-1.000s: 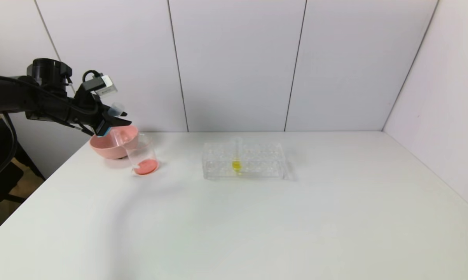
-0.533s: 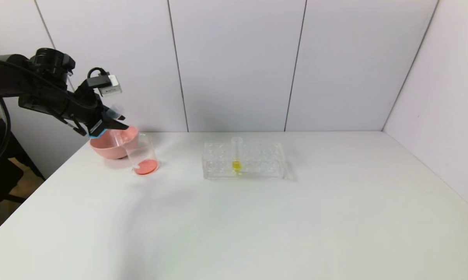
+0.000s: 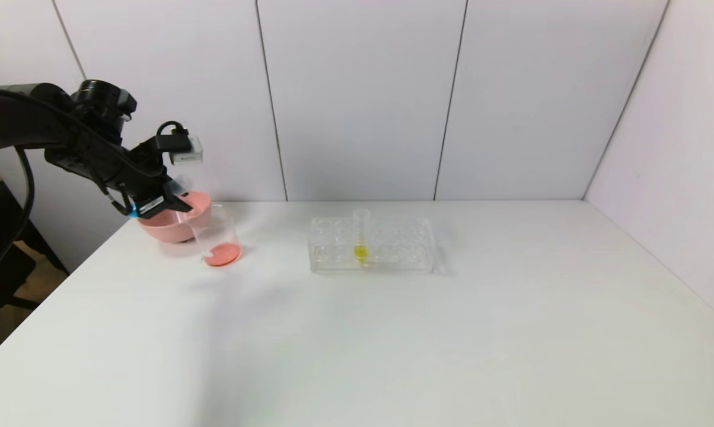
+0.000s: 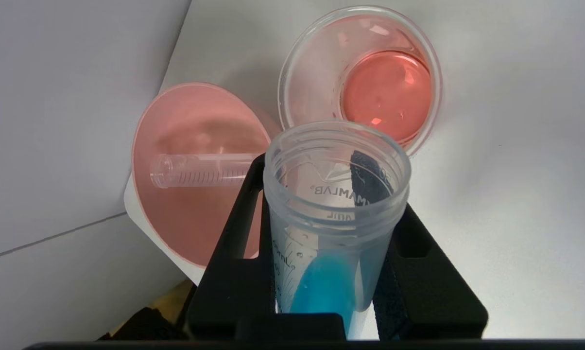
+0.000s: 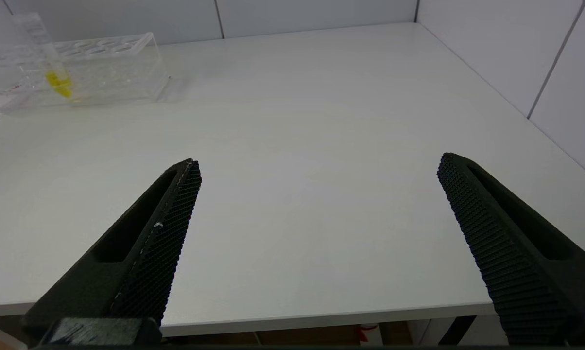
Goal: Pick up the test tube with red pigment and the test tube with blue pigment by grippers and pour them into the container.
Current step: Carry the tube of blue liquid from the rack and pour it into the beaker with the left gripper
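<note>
Pouring of the blue pigment looks to be the step in hand. At the left of the head view, the left gripper (image 3: 166, 203) is clamped on the test tube with blue pigment (image 4: 334, 228), held above the pink bowl (image 3: 167, 228), where an emptied tube (image 4: 202, 169) lies. Next comes tipping the mouth over the container (image 3: 216, 235), just right, already holding red. Mirrored lettering on the tube perhaps reads "MAMLAB". The right gripper (image 5: 317, 243) hangs wide apart over the table's near edge.
</note>
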### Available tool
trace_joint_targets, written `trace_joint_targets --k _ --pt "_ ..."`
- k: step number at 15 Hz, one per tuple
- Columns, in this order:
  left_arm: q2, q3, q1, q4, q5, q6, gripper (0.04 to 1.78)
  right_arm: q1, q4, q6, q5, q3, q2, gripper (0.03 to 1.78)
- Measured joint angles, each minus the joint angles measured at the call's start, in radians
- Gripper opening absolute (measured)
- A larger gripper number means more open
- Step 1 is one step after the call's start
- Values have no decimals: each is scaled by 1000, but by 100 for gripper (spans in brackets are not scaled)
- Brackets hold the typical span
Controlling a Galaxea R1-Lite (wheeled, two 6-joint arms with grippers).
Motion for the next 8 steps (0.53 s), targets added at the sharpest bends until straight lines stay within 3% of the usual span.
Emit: trace_joint_targets --k 8 --pt "23 0 -27 1 87 20 54 0 0 0 0 0 0 177"
